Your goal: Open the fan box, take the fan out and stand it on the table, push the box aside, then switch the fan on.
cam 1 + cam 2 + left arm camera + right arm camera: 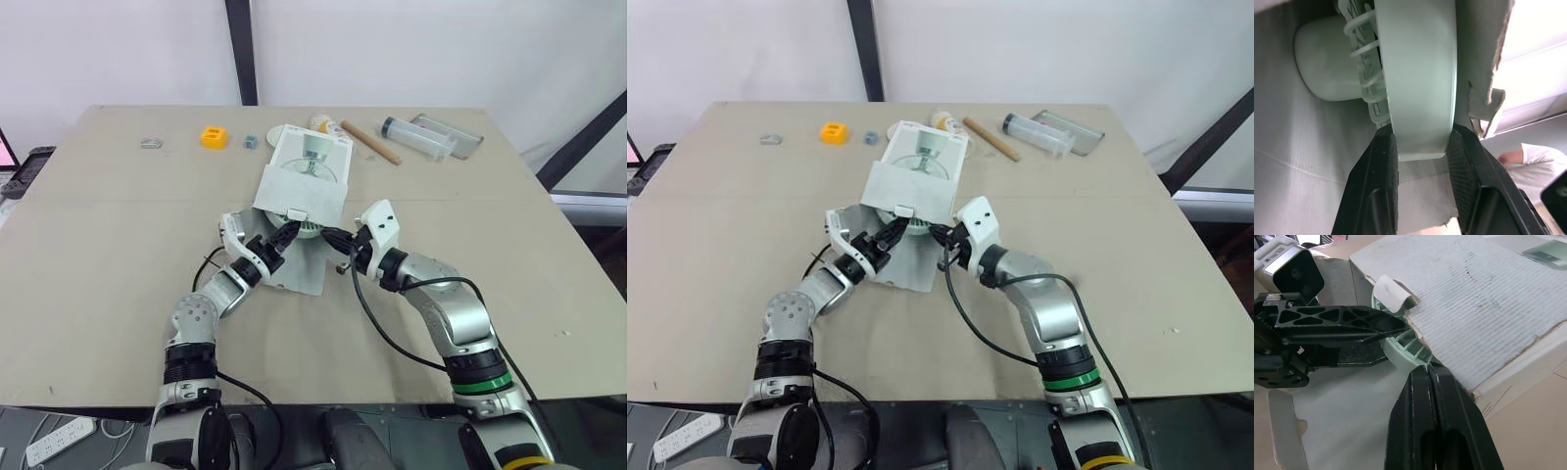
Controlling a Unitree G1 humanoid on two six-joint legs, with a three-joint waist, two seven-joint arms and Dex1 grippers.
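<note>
The white fan box [306, 171] lies in the middle of the table, its near end open and its lid flap [1474, 298] raised. Just inside the opening sits the pale green fan [1420, 73]. My left gripper [286, 233] reaches into the opening from the left and is shut on the fan's round rim, one black pad [1378, 181] on each side. My right gripper [328, 235] comes in from the right, shut with nothing between its fingers [1426, 372]. Its tips rest at the torn edge of the lid flap, next to the fan's grille [1400, 345].
The box's lower flap [299, 274] lies flat on the table towards me. Along the far edge are an orange block [214, 137], a small grey piece [150, 144], a wooden stick [370, 142], a clear tube [416, 137] and a clear tray [460, 137].
</note>
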